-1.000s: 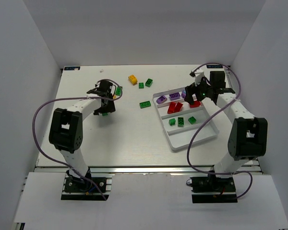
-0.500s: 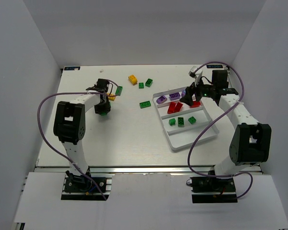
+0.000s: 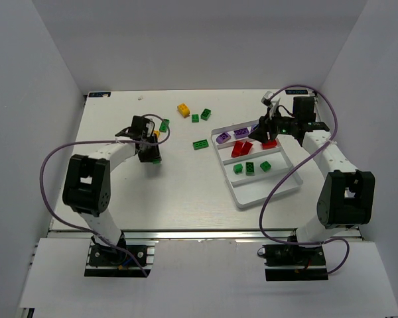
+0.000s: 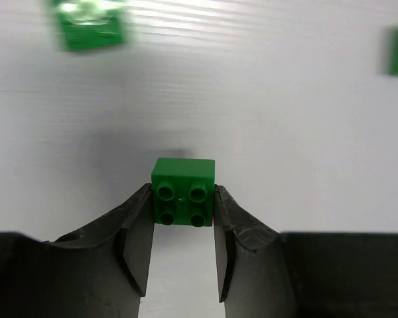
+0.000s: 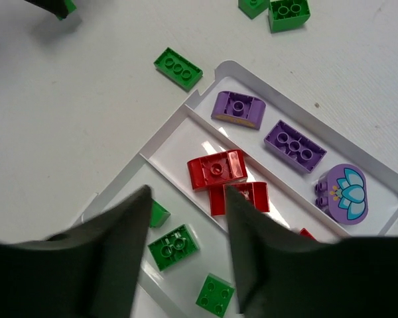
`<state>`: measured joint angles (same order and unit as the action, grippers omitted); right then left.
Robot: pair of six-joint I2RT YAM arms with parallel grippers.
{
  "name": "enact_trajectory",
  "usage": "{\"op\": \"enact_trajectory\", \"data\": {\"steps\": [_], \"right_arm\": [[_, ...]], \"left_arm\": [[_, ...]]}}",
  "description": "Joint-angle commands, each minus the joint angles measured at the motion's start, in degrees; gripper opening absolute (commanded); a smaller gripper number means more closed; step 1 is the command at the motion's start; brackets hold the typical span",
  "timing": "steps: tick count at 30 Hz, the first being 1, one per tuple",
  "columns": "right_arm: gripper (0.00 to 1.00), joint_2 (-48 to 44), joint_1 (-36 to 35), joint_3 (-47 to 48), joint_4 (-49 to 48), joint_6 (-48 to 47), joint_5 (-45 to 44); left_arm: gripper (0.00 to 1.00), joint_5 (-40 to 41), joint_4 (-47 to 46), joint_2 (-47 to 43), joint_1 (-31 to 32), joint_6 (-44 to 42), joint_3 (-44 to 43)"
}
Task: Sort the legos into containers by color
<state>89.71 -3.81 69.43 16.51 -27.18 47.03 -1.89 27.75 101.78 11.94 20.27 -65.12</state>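
Observation:
My left gripper [image 3: 150,150] [image 4: 183,207] is shut on a small green four-stud lego [image 4: 183,192], its fingers [image 4: 136,232] pressed to both sides, low over the table's left part. My right gripper [image 3: 261,132] [image 5: 186,193] hangs open and empty above the white tray [image 3: 266,195] [image 5: 186,106]. The tray's containers hold purple legos [image 5: 296,142] [image 3: 241,134], red legos [image 5: 216,168] [image 3: 239,148] and green legos [image 5: 173,246] [image 3: 250,167], each color in its own lane. Loose on the table lie a yellow lego [image 3: 183,108] and green legos [image 3: 199,144] [image 5: 178,67].
More green legos [image 3: 195,118] [image 3: 205,113] sit near the yellow one, and another green one [image 3: 164,124] with a yellow piece [image 3: 156,134] lies just beyond my left gripper. White walls enclose the table. My right arm's cable [image 3: 278,179] loops over the tray.
My left gripper has shut on the green lego and shifted a little nearer and rightward. My right gripper's jaws have narrowed, and it has drifted slightly left over the tray.

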Motion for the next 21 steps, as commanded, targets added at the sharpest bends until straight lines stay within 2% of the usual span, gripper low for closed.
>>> {"op": "enact_trajectory", "data": {"steps": [1, 4, 7, 10, 17, 20, 21], "right_arm": [[0.46, -0.5, 0.2, 1.6, -1.3, 3.4, 3.7], [0.30, -0.1, 0.2, 1.8, -2.0, 5.5, 4.5], [0.20, -0.1, 0.2, 1.9, -2.9, 7.1, 4.5], [0.15, -0.4, 0.2, 1.8, -3.8, 8.9, 4.0], [0.14, -2.3, 0.6, 1.0, -3.7, 9.4, 1.2], [0.15, -3.3, 1.3, 0.1, -3.6, 9.4, 0.9], [0.15, -3.7, 1.6, -0.2, -3.6, 9.5, 0.8]], "left_arm": [[0.10, -12.1, -10.4, -8.5, 5.7, 1.1, 3.0], [0.10, -16.1, -16.1, -9.8, 10.0, 2.0, 4.3], [0.10, -19.3, -21.8, -8.9, 16.0, 4.6, 3.7], [0.10, -21.9, -25.1, -5.3, 19.8, 5.7, 1.3], [0.14, -25.2, -23.4, 7.2, 27.2, 5.1, -12.6], [0.18, -26.1, -21.5, 11.9, 29.2, 4.7, -18.7], [0.23, -26.3, -21.0, 13.2, 29.6, 4.5, -21.7]]}}
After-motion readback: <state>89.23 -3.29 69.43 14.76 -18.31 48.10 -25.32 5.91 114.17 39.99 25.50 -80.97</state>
